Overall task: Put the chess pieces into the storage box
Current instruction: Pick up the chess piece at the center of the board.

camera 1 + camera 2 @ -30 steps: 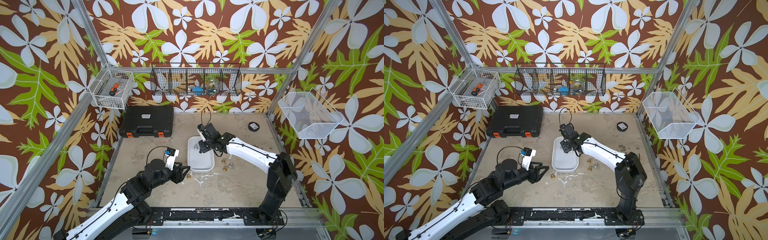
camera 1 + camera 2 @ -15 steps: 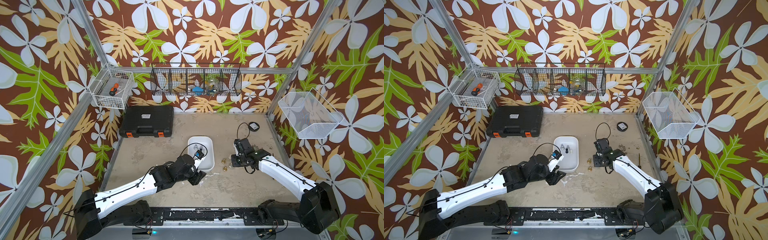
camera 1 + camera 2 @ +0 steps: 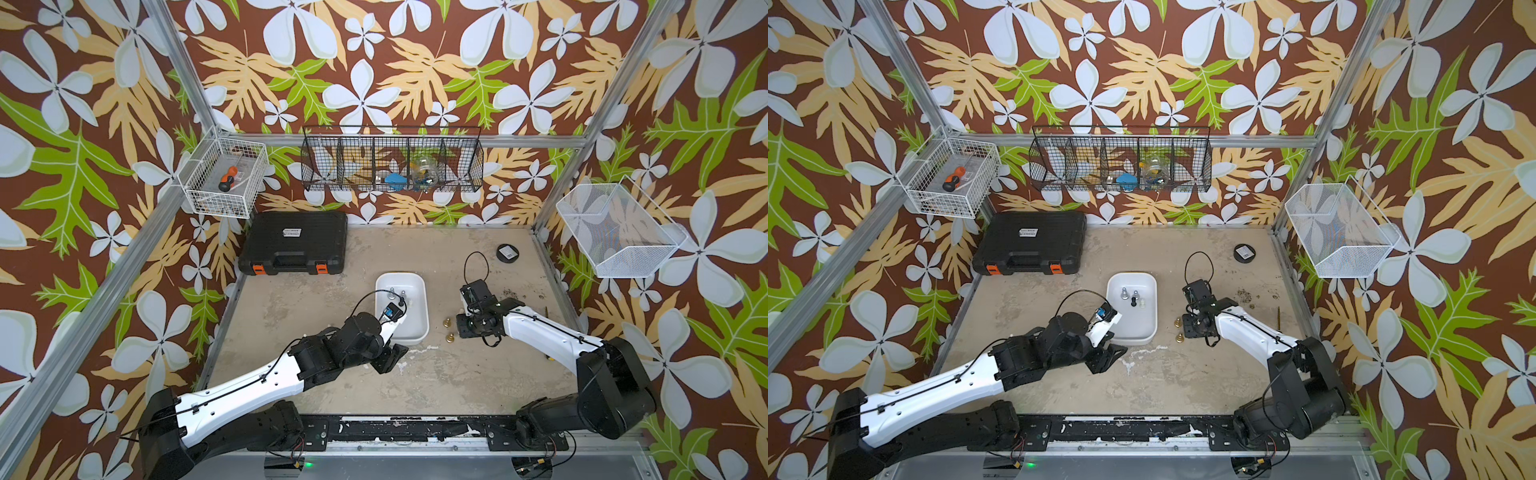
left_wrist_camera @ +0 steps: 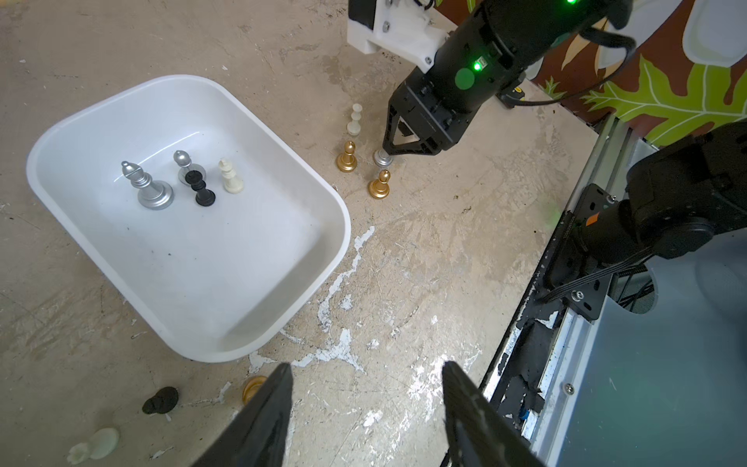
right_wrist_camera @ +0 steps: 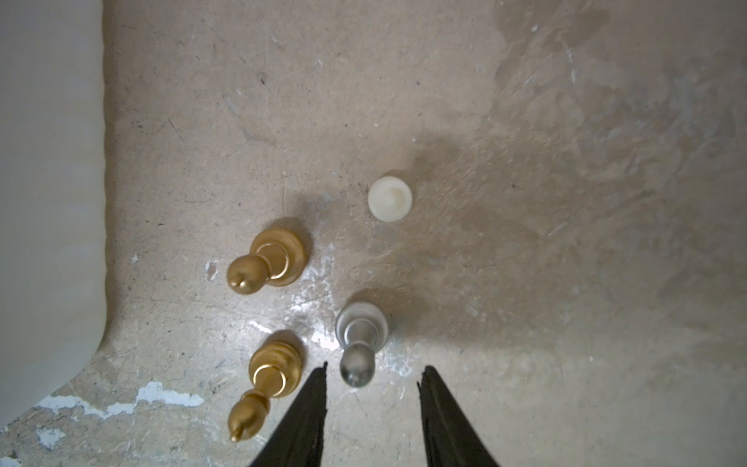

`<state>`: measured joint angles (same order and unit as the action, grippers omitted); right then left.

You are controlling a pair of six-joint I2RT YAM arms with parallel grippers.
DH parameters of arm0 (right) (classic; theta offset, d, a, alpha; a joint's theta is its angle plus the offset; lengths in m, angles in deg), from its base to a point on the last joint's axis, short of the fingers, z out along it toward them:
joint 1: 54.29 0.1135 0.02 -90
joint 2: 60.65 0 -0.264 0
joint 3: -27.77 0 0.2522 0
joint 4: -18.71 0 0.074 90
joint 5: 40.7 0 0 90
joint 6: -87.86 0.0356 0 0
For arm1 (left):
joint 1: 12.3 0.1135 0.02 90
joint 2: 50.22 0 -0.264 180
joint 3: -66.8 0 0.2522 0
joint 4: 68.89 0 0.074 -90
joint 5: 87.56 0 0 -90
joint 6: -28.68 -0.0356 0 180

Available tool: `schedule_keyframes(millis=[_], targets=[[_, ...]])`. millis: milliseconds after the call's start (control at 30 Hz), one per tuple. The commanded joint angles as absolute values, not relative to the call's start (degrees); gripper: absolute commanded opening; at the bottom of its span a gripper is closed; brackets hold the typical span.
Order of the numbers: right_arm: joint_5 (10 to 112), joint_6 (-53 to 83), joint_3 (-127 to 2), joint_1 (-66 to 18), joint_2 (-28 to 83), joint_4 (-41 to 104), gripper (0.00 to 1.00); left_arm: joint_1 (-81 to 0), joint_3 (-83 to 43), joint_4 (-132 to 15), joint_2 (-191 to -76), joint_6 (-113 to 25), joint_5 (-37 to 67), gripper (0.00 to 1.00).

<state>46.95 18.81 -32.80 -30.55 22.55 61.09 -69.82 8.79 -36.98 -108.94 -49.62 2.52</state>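
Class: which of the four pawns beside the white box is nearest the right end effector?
The silver pawn: head between the right end effector's fingertips; gold pawns and cream pawn stand aside.

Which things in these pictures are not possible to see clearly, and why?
- Left wrist view: gold chess piece, half hidden behind the left pincer.
- Same view: silver pawn, top covered by right pincer.
- Right wrist view: white plastic tub, cut by the edge, blurred.
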Motion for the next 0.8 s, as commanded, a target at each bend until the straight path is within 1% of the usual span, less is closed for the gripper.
schedule_keyframes(millis=[0,133,233,433,767], targets=[[47.55,18.53,-32.51,-30.54,23.43,58.73,0.4,-69.91,8.66,-37.67,-109.09,-50.42,2.64,0.61],[47.79,18.42,-33.19,-30.47,24.85,58.27,0.37,-69.86,8.79,-37.54,-108.92,-50.25,2.25,0.62],[48.09,18.34,-33.2,-30.52,25.05,57.89,0.32,-69.89,8.92,-37.4,-108.7,-50.05,2.01,0.62],[47.37,18.24,-32.99,-30.49,25.97,57.52,0.27,-69.91,8.92,-37.4,-108.84,-49.74,2.01,0.62],[45.71,18.34,-33.37,-30.48,27.02,56.82,0.28,-69.87,9.08,-37.49,-108.6,-49.69,2.66,0.62]])
